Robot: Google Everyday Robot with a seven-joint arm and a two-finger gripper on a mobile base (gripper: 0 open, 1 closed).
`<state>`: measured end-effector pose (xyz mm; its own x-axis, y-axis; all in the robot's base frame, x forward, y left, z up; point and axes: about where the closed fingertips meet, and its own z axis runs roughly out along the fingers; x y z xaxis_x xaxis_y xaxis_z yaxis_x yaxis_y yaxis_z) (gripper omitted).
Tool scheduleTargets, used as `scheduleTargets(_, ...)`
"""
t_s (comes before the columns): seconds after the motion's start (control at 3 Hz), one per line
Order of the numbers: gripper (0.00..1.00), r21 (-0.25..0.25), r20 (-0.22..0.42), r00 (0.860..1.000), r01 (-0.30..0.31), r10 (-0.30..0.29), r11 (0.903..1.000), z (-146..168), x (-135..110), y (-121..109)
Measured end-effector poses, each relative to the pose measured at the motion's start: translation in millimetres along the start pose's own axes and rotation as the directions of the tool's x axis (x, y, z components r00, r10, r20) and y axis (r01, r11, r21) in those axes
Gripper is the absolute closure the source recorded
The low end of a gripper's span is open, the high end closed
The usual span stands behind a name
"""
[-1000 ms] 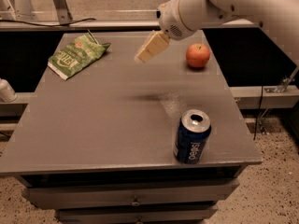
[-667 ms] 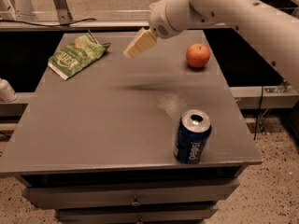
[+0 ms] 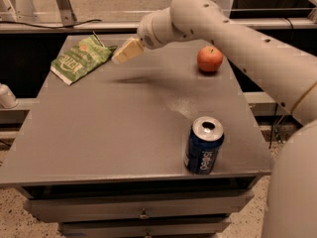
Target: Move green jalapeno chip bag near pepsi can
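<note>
Taking the grey table (image 3: 99, 133) as a clock face with six o'clock at the edge nearest the camera, the pepsi can (image 3: 203, 145) stands upright at about five o'clock, close to the front rim, its opened silver top up and its label turned so that the lettering reads on its side. It stands alone there, with bare tabletop to its nine and twelve o'clock, which is probably where the bag can be set down without knocking it. Below the front edge is a drawer front (image 3: 143, 207) with a small knob. Farther back, at about two o'clock, a red apple (image 3: 210, 59) sits well apart from the can; it has no part in the job and need only be left alone. The white arm (image 3: 237, 33) comes in from the right, passing above the apple. It carries the gripper (image 3: 126, 51) over the table at about eleven o'clock, clear of the surface, with a faint shadow under it. Its beige tip points toward ten o'clock, which suggests a reach for the bag. Whether it is spread or pressed together cannot be told, and it holds nothing. The green jalapeno chip bag (image 3: 79, 58) lies flat at the far left corner, about ten o'clock, just beside the gripper's tip and well apart from the can, not yet picked up.
</note>
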<state>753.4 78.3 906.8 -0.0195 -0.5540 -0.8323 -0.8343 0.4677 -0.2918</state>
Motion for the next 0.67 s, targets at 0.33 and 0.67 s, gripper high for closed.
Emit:
scheduleTargets(0.33,0.00,-0.051,0.044,0.999,-0.021,0.024,0.9985,38,-13,13)
scheduleTargets(0.67,0.00,-0.121,0.094,0.995,-0.026,0.038,0.9923,70,-31,33)
